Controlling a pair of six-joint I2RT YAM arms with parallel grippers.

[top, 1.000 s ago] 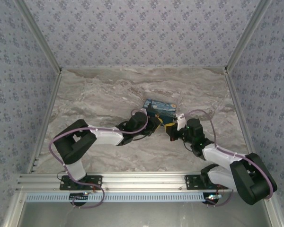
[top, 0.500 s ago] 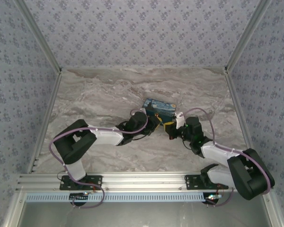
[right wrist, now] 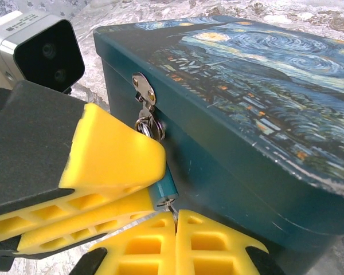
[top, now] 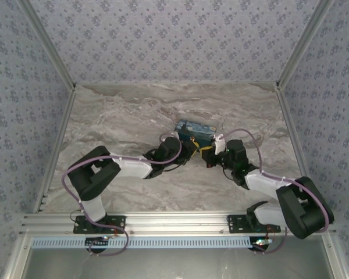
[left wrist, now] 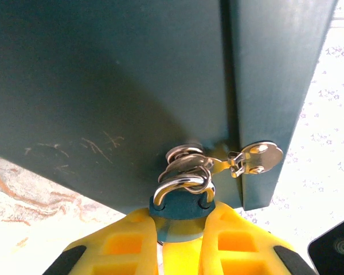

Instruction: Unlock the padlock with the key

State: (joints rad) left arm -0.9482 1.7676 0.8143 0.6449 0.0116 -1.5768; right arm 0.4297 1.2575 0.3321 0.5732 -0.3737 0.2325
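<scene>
Padlock hung by its shackle from the hasp of the starry-night box, body clamped in left gripper jaws. Key pinched in clenched right gripper jaws, tip at padlock's lower end.

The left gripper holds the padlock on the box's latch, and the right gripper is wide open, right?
No. The right gripper is shut, pinching the key, as the right wrist view shows. The left gripper does hold the padlock on the latch of the box.
</scene>
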